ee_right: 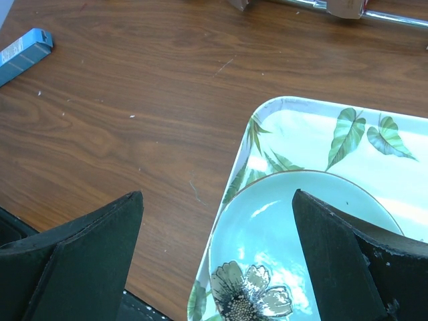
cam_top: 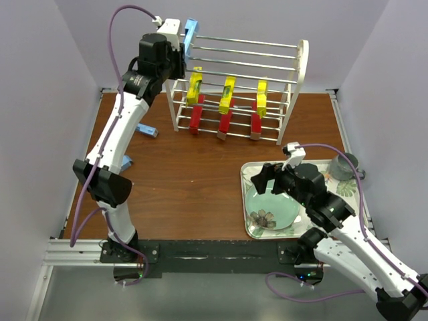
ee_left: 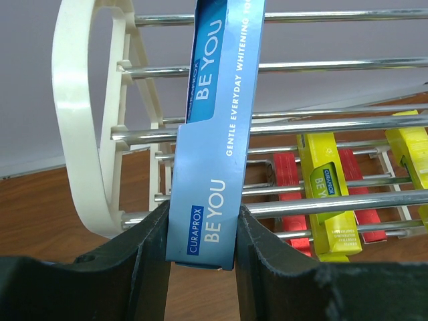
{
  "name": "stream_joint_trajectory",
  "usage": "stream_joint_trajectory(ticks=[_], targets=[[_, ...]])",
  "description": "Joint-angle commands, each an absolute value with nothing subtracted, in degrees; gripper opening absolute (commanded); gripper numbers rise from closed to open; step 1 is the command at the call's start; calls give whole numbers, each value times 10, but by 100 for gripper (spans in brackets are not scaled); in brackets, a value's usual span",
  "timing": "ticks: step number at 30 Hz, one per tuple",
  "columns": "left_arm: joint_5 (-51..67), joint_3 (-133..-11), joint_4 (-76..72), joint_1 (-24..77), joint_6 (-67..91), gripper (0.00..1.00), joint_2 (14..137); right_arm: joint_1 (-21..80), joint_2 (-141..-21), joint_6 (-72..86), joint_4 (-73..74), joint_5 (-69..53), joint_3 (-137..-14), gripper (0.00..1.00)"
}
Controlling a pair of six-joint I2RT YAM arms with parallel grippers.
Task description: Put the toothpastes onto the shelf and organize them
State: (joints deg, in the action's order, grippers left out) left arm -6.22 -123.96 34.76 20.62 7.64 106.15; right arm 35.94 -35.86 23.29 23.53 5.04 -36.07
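i see the left gripper [ee_left: 202,231] up at the top left corner of the shelf [ee_left: 77,120], and its jaws are pinching the lower end of one blue box [ee_left: 221,134]. this box stands almost upright, a little tilted, in front of the upper rungs and just beside the left side frame of the shelf. i cannot tell if it rests on a rung. lower on the shelf three yellow boxes [cam_top: 228,93] hang across the rungs in a row. three red boxes [cam_top: 225,124] sit right under them, one below each yellow. two other blue boxes [cam_top: 148,130] lie on the table [cam_top: 194,180] to the left of the shelf, apart from it. the right gripper [cam_top: 269,179] is in front of the shelf, well apart, over the tray [cam_top: 245,175] with the plate [cam_top: 271,207]. its jaws are spread wide and hold nothing.
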Motion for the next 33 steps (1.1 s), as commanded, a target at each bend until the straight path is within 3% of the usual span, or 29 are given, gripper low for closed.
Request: stream_joint_trajectory(ticks=[1, 18, 33], targets=[[-67, -1244, 294, 201, 63, 22, 1059, 360, -351, 232, 236, 62, -365, 98], [-76, -1216, 262, 201, 76, 40, 1056, 360, -333, 239, 254, 73, -365, 98], [-70, -1210, 258, 201, 89, 48, 1060, 361, -319, 241, 267, 77, -362, 98]])
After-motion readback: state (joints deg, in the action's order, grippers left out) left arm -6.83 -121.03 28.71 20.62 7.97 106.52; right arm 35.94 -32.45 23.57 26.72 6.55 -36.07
